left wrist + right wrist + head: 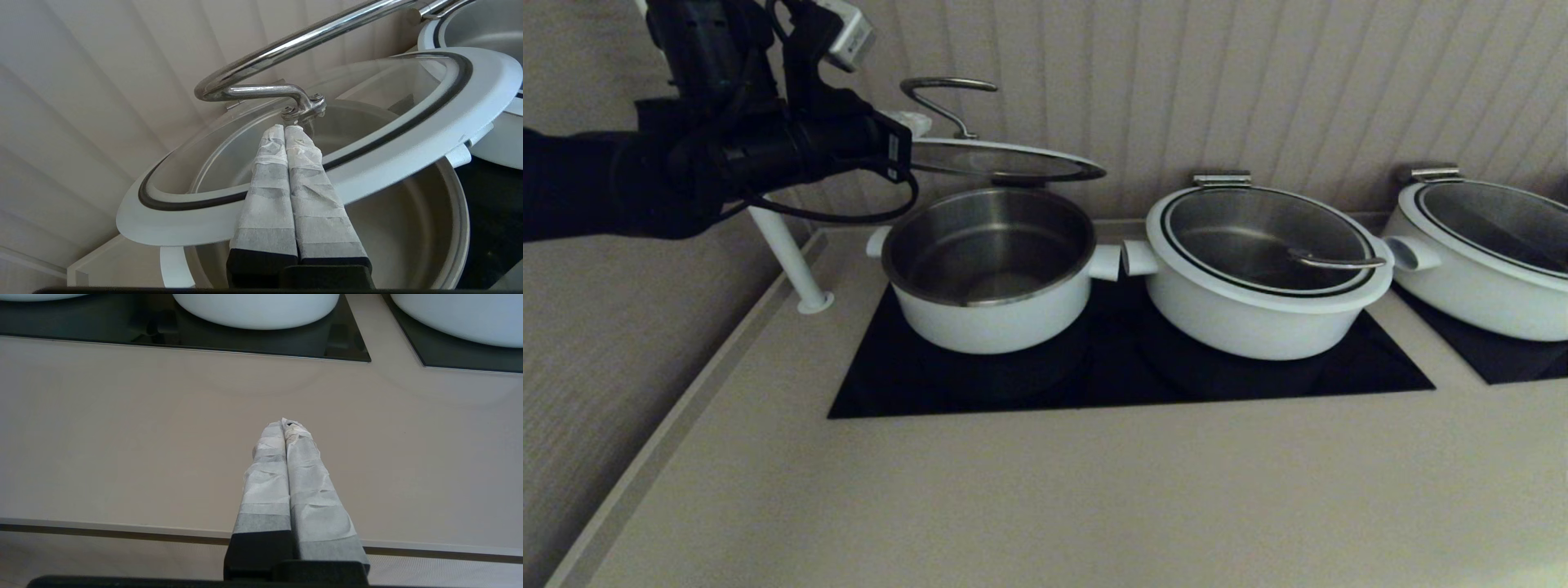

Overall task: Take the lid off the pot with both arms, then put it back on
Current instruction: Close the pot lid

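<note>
The lid (1005, 159), clear glass with a white rim, hangs roughly level a little above the open pot (988, 318), whose steel inside shows. My left gripper (913, 131) reaches in from the left and is shut on the lid. In the left wrist view its taped fingers (265, 196) lie together across the lid's rim (408, 139), the gripper's tips (284, 127) at the foot of the steel loop handle (286, 45), with the pot (408, 228) below. My right gripper (284, 422) is shut and empty, parked over bare counter near the front edge, out of the head view.
A wider white pot (1258, 269) with its lid on stands just right of the small pot, handles nearly touching. A third pot (1486, 253) is at far right. All sit on black cooktops (1127, 384). A white post (792, 261) and the ribbed wall stand behind.
</note>
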You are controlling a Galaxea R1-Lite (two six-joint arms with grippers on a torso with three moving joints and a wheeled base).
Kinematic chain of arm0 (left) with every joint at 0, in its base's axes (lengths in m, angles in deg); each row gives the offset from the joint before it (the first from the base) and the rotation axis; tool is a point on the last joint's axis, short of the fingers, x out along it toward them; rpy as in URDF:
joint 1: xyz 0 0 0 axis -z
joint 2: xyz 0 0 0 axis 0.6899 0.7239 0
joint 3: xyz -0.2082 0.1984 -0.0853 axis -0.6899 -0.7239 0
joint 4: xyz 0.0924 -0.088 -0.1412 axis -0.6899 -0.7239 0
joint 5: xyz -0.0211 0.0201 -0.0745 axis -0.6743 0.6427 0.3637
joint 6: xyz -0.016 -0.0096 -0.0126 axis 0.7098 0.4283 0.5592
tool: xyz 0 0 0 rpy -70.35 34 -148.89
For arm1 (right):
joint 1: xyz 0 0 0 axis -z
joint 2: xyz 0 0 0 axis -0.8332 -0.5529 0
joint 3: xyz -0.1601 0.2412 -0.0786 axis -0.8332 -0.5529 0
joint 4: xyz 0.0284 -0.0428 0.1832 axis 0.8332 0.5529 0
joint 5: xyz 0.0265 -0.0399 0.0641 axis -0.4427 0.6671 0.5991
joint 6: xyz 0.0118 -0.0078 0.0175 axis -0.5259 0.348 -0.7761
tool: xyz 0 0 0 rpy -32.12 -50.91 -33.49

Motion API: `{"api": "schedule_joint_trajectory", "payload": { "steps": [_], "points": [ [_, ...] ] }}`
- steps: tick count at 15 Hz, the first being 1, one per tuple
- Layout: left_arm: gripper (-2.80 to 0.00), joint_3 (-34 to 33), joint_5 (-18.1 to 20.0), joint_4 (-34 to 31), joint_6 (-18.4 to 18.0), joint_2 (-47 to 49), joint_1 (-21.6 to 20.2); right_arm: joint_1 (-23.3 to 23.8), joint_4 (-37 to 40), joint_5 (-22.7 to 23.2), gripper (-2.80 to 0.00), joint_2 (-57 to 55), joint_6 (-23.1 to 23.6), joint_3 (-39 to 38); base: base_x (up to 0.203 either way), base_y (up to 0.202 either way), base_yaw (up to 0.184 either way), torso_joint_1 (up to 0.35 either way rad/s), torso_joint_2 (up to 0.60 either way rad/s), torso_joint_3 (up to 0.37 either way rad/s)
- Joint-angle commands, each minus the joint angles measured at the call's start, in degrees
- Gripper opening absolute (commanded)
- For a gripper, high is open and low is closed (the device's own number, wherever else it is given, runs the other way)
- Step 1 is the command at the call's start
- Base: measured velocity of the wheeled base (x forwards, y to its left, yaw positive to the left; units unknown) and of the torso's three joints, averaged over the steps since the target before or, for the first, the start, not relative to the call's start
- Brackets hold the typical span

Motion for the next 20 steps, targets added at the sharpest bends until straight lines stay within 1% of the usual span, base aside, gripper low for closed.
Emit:
{"api": "schedule_joint_trajectory", "payload": {
  "steps": [1, 12, 13, 16, 20],
  "points": [
    [-2.8, 0.0, 0.1, 0.1, -0.1, 0.6, 0.0, 0.0, 0.0, 0.0, -2.8, 0.0, 0.0, 0.0, 0.0, 0.0, 0.0, 0.0, 0.0, 0.0],
    [-2.8, 0.0, -0.1, 0.2, -0.2, 0.3, 0.0, 0.0, 0.0, 0.0, -2.8, 0.0, 0.0, 0.0, 0.0, 0.0, 0.0, 0.0, 0.0, 0.0],
    [-2.8, 0.0, -0.1, 0.5, -0.2, 0.4, 0.1, 0.0, 0.0, 0.0, -2.8, 0.0, 0.0, 0.0, 0.0, 0.0, 0.0, 0.0, 0.0, 0.0],
    [-2.8, -1.4, -0.1, 4.6, -0.2, 1.0, 0.1, 0.0, 0.0, 0.0, -2.8, 0.0, 0.0, 0.0, 0.0, 0.0, 0.0, 0.0, 0.0, 0.0],
    [-2.8, -3.5, -0.1, 5.1, -0.2, 0.1, 0.1, 0.0, 0.0, 0.0, -2.8, 0.0, 0.0, 0.0, 0.0, 0.0, 0.0, 0.0, 0.0, 0.0]
  ]
}}
